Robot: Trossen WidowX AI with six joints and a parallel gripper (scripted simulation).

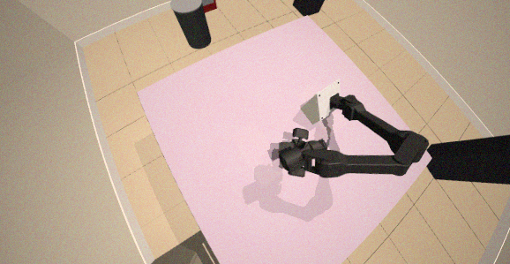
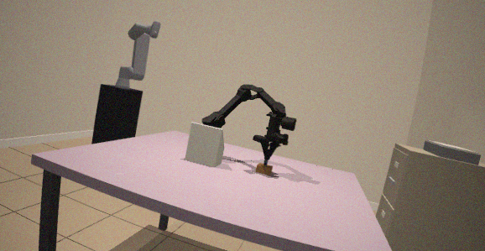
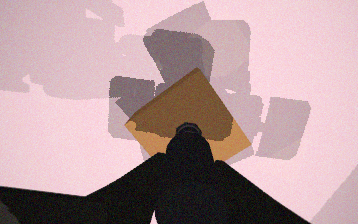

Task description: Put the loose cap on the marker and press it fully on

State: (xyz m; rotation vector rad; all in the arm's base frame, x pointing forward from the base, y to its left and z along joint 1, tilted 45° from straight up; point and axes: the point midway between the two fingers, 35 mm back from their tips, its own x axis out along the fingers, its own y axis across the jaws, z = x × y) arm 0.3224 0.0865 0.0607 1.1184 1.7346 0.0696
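Note:
The orange holder block (image 2: 263,169) (image 3: 215,110) sits on the table; the arm hides it in the top view. My gripper (image 2: 266,159) (image 3: 189,163) points down right above the block, shut on the dark cap (image 3: 188,146). A narrow grey rim of the marker (image 3: 189,128) shows just past the cap's far edge in the wrist view. The cap is over or very near the marker's top. The fingers and cap hide most of the marker, so I cannot tell whether the two touch or how far the cap is on.
A pale box-like block (image 1: 328,101) (image 2: 203,144) stands on the pink table (image 1: 221,109) (image 2: 126,162), beside the arm's base. Beyond the table are a dark bin (image 1: 194,25), a cabinet (image 2: 436,196) and a grey arm on a black stand (image 2: 117,113).

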